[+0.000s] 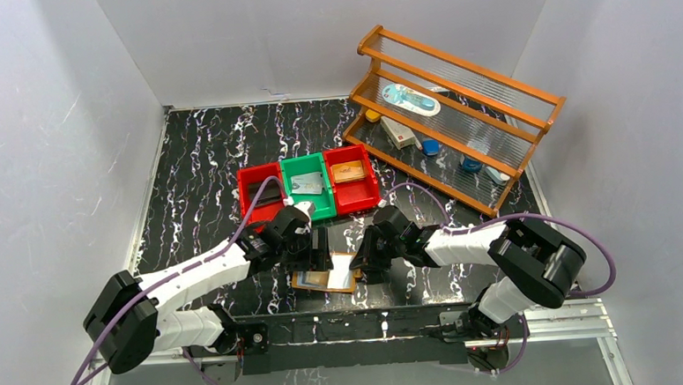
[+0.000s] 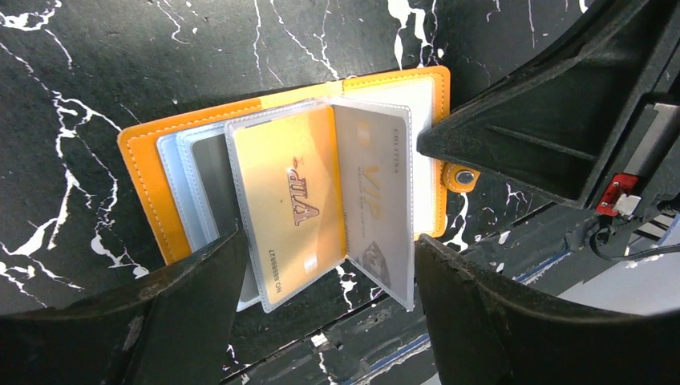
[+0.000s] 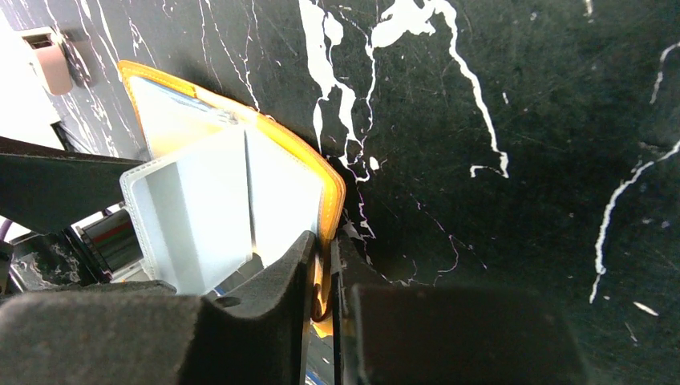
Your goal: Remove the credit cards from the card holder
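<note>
The left fingers (image 2: 160,321) are spread wide and held over the card holder (image 2: 144,164), straddling its fanned clear sleeves, and nothing is clamped between them. The card holder is laid open on the black marbled bench (image 2: 80,72), at the near edge, between the two arms. A gold credit card (image 2: 293,200) and a silver credit card (image 2: 373,192) are seen tucked inside the sleeves. Further right, the holder's orange cover edge is pinched between the narrowly set right fingers (image 3: 265,321), close by the snap tab (image 2: 463,176).
</note>
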{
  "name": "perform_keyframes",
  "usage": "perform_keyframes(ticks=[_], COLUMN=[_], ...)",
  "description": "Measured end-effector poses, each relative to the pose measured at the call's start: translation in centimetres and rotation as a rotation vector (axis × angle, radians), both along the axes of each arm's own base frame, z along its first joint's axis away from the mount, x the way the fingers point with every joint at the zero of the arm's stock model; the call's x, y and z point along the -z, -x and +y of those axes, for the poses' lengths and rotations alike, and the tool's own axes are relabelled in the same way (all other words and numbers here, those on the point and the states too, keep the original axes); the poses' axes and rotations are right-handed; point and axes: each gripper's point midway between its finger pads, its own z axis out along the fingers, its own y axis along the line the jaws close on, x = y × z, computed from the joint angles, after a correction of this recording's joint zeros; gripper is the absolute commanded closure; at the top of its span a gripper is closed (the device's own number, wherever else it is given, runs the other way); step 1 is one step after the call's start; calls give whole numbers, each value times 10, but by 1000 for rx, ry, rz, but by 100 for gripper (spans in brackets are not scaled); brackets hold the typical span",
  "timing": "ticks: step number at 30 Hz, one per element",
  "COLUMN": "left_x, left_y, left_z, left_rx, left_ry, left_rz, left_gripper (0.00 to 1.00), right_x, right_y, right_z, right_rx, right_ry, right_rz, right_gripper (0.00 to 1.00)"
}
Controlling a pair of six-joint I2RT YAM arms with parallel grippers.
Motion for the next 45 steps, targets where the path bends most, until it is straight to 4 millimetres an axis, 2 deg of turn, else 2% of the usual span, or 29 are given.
perform_keyframes(ticks=[17,22,28,34,40,45], left_x=[-3,-4,-20,-36,-33,-32], left_y=[7,3,-6,-14,-13,-13], left_z=[-9,-4,11,15,17,16], left_rx=[59,30,-43,-82,-85,-86], left_ry=[31,12,-10,10,-3,-3], left_rz=[31,14,-62,-126,-116,-112], left_gripper=[15,14,13,13,14,18], right_x=[0,-1,-2,-7,-21,-46], right_y=[0,0,-1,-5,-9,-12], right_z=[2,2,1,-13,-35,-35], right_rx=[2,5,8,20,64,84], right_ry=[-10,-11,-2,85,167,110], right_rz=[8,10,9,-19,-71,-124], right_gripper=[77,75,65,55,55,56])
